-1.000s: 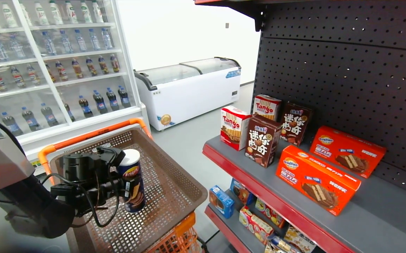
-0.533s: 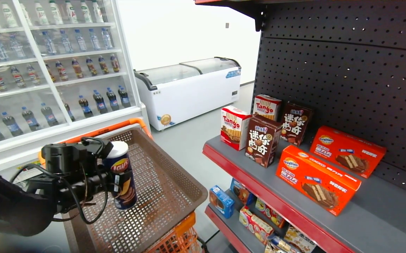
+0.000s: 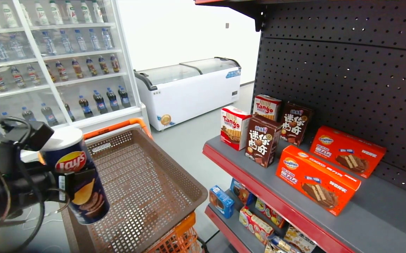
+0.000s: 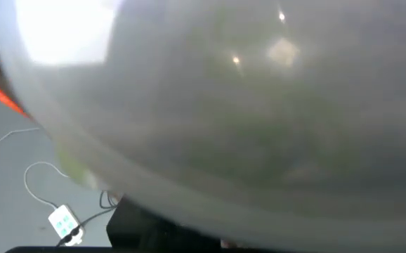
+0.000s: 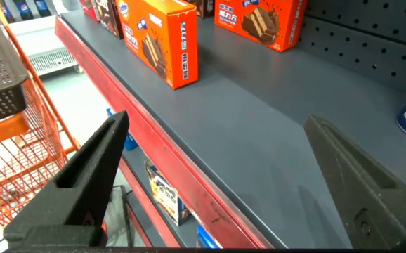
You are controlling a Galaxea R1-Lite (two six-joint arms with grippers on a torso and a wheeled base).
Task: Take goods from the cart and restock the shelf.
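Note:
A blue chips can (image 3: 78, 175) with a white lid hangs upright over the near left corner of the brown cart basket (image 3: 175, 182), and my left gripper (image 3: 64, 181) is shut on it. In the left wrist view the can's pale lid (image 4: 224, 105) sits right against the camera. The grey shelf board (image 3: 364, 218) with a red front edge lies to the right. My right gripper (image 5: 220, 186) stands open just above and in front of that shelf board (image 5: 259, 133), with nothing between its fingers.
The shelf carries wafer boxes (image 3: 234, 126), brown cookie boxes (image 3: 262, 140) and orange boxes (image 3: 317, 179), with bare board in front of them. More goods (image 3: 252, 218) fill the lower shelf. A drinks cooler (image 3: 48, 63) and a chest freezer (image 3: 189, 88) stand behind the cart.
My left arm has lifted the chips can up out of the basket and drawn it left, closer to the head camera. The shelf goods have stayed put.

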